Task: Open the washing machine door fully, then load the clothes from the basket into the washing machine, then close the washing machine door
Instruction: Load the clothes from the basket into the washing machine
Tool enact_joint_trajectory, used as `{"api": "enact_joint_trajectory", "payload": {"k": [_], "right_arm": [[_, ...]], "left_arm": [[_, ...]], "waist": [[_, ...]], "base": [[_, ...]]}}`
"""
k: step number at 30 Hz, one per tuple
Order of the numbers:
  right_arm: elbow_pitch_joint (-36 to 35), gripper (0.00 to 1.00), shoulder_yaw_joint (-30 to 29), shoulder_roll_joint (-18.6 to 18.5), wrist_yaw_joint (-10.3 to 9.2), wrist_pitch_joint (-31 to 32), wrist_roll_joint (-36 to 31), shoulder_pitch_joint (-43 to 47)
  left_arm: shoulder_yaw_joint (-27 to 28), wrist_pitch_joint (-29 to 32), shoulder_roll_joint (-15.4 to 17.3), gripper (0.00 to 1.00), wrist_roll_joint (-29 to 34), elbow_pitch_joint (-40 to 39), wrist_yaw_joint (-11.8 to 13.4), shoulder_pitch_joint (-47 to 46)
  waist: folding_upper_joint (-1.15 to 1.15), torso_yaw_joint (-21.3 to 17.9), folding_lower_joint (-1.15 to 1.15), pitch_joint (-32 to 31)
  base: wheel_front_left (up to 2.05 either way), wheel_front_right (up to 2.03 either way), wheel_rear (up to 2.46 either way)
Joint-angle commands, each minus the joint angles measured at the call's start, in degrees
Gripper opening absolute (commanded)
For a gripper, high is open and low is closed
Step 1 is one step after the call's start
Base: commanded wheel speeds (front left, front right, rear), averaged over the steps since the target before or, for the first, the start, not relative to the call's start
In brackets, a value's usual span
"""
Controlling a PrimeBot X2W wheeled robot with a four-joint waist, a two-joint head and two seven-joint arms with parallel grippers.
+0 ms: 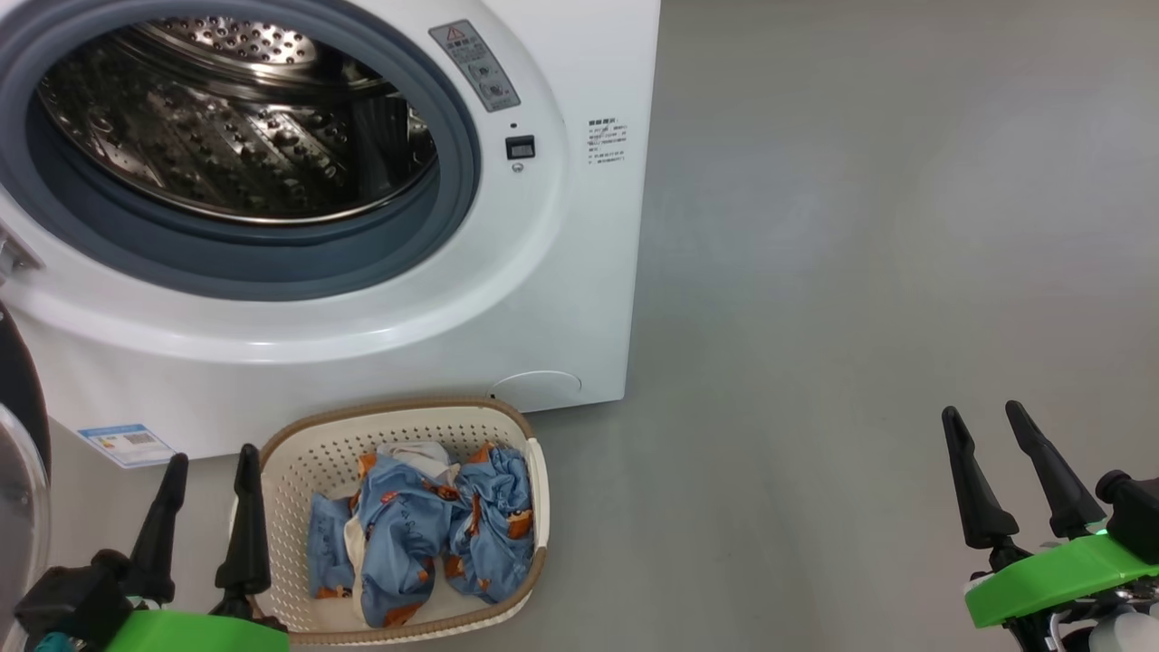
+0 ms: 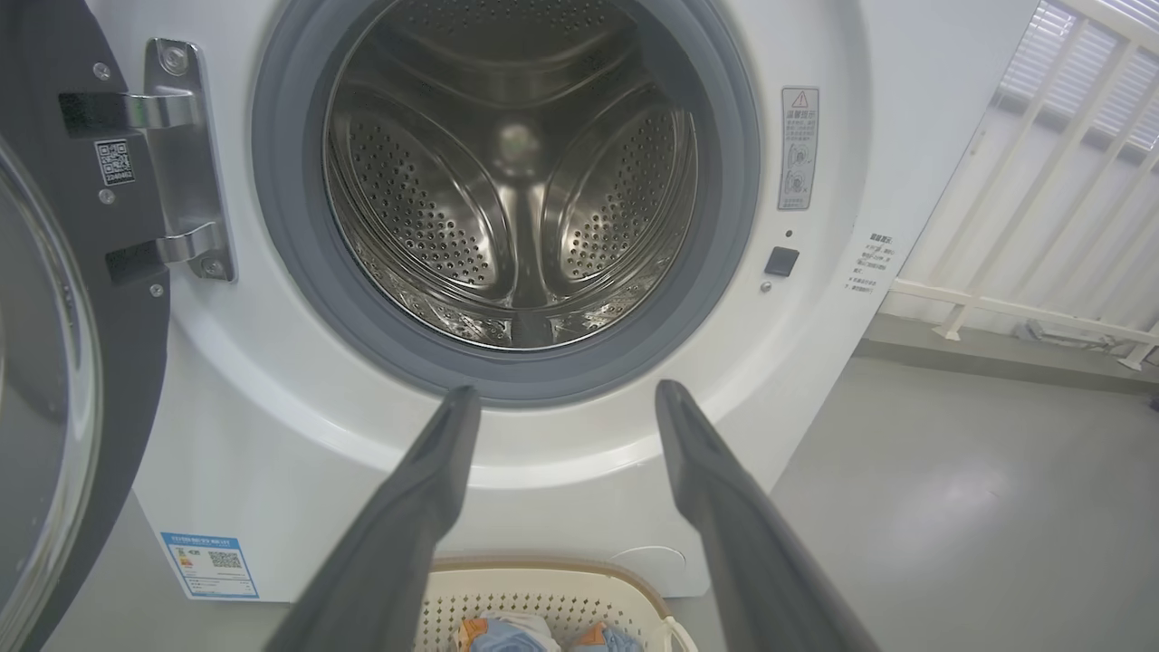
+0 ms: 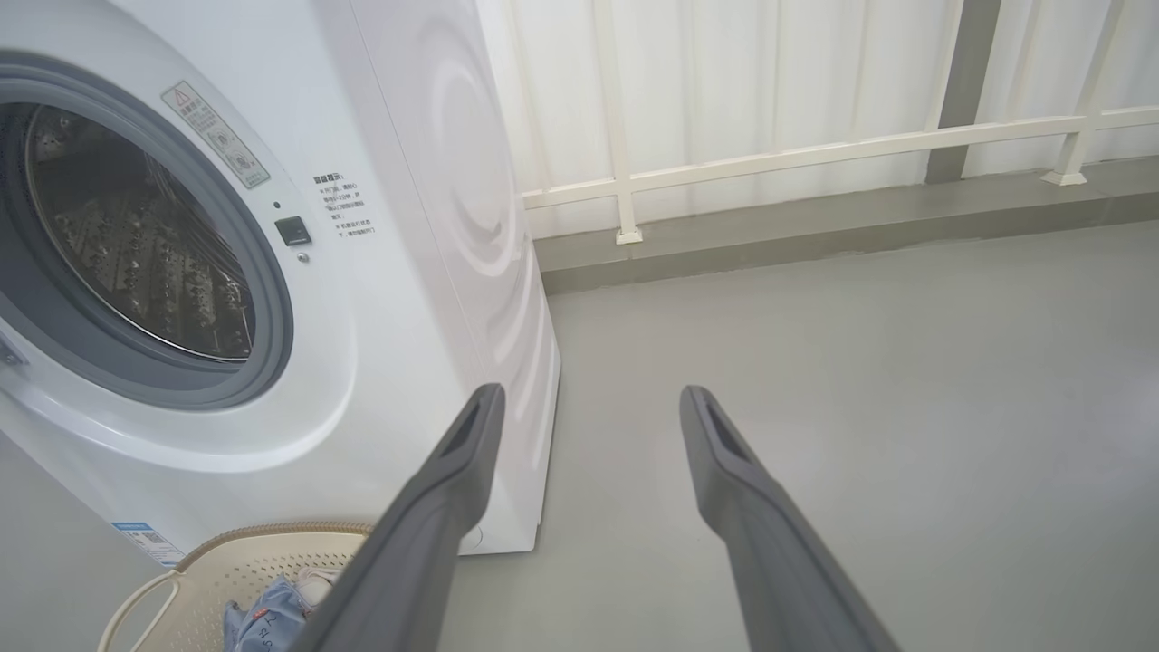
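Blue clothes [image 1: 426,534] lie in the basket [image 1: 317,462] beside the left claw [image 1: 213,453].

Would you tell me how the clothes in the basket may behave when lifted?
The clothes lie crumpled, so they will probably droop limply. They look intertwined, so one pinch may drag several out. The fabric looks thin, so likely light.

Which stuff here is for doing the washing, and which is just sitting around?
For the job:
washing machine
its open door
basket
clothes in the basket

Just there:
white railing
grey floor
warning sticker
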Motion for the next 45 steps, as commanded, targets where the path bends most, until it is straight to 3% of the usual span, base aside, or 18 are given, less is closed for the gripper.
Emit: {"api": "enact_joint_trajectory", "payload": {"k": [1,19,34,45], "right_arm": [[-1.63,1.0,0.89,-0.89,0.33,-0.7,-0.12,-1.24],[-3.57,1.0,1.79,0.83,0.33,-0.7,-1.19,-6.37],[-5.02,1.0,2.86,2.95,0.33,-0.7,-1.84,-14.46],[-6.2,1.0,4.72,4.13,0.33,-0.7,-2.02,-18.3]], "left_arm": [[1.67,-0.3,0.77,1.0,0.9,-0.6,0.03,-2.34],[-0.95,-0.3,-0.68,1.0,1.1,12.04,0.03,-9.25],[-8.33,-0.3,0.89,1.0,-0.35,32.98,0.03,-25.37],[-14.3,-0.31,3.38,1.0,-3.8,47.51,0.03,-34.99]], "waist": [[0.0,0.07,0.0,0.89],[0.0,-0.63,0.0,10.33],[0.0,-2.07,0.0,24.35],[0.0,-4.56,0.0,31.07]], "base": [[0.0,0.0,0.0],[0.0,0.0,0.0],[0.0,0.0,0.0],[0.0,0.0,0.0]]}}
